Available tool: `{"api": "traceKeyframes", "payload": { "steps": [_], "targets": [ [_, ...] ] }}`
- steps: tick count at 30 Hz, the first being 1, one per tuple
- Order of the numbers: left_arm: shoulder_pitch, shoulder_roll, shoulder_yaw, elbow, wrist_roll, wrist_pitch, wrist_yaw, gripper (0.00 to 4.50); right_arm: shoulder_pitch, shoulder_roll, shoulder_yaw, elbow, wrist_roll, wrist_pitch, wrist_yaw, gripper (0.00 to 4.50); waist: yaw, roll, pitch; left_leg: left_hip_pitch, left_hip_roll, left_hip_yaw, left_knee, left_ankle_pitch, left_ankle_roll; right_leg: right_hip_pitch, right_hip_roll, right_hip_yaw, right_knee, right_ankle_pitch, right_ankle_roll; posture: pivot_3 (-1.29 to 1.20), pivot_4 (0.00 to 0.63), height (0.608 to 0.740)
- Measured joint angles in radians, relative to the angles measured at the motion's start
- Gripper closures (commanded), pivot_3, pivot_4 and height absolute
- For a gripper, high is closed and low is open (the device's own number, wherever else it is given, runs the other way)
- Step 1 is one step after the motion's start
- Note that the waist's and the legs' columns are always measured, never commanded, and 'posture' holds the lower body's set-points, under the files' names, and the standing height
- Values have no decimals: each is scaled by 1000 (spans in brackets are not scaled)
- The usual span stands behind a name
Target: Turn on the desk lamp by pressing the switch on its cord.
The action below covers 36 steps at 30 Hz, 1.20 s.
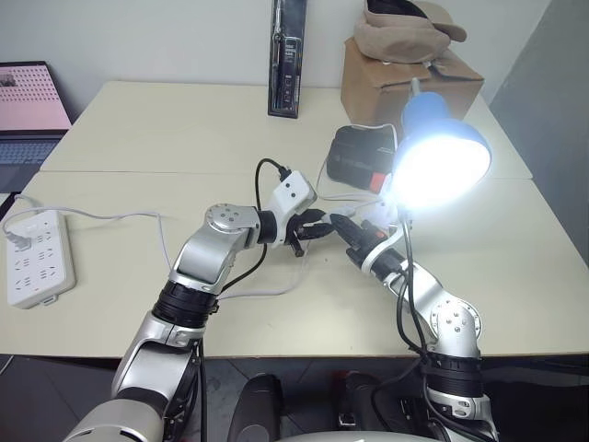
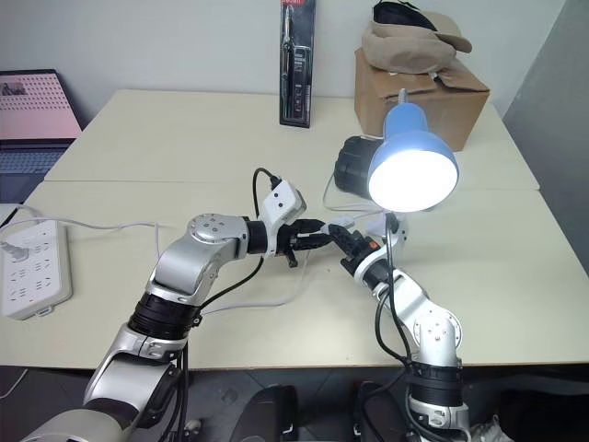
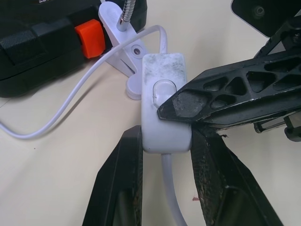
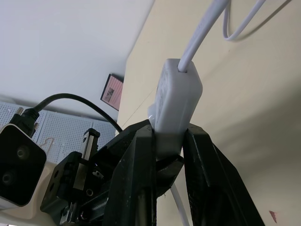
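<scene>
Worktop (image 1: 138, 129) carries the desk lamp (image 1: 442, 157), lit, clipped by the black box (image 1: 359, 157) at centre-right. Cord (image 3: 70, 94) loops across the surface beside it. Left gripper (image 3: 164, 155) clamped on the switch (image 3: 164, 108), held well off the surface mid-worktop. Right gripper (image 4: 167, 141) also clenched on the switch, one fingertip (image 3: 181, 106) pressing its rocker.

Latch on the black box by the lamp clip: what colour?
Orange-red. The latch on the black box shows best in the left wrist view.
</scene>
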Motion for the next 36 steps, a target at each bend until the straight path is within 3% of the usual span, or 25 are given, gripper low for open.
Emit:
{"api": "traceKeyframes", "payload": {
  "steps": [4, 21, 36],
  "targets": [
    [0, 1, 0, 0, 0, -2, -1, 3409, 0, 0, 2, 0, 0, -3, -1, 4066, 0, 0, 0, 0, 0, 0, 0, 0, 0, 0, 0, 0, 0, 0, 0, 0, 150, 740],
    [5, 15, -19, -2, 3, -26, -6, 3409, 13, -3, -10, 0, 1, -43, -1, 15, 0, 0, 0, 0, 0, 0, 0, 0, 0, 0, 0, 0, 0, 0, 0, 0, 150, 740],
    [5, 21, -22, 0, 8, -52, -2, 3409, 36, -36, 1, -49, 35, -9, 6, 0, 0, 0, 0, -1, 0, 0, 0, 0, 0, 0, 0, 0, -1, 0, 0, 0, 150, 740]
  ]
}}
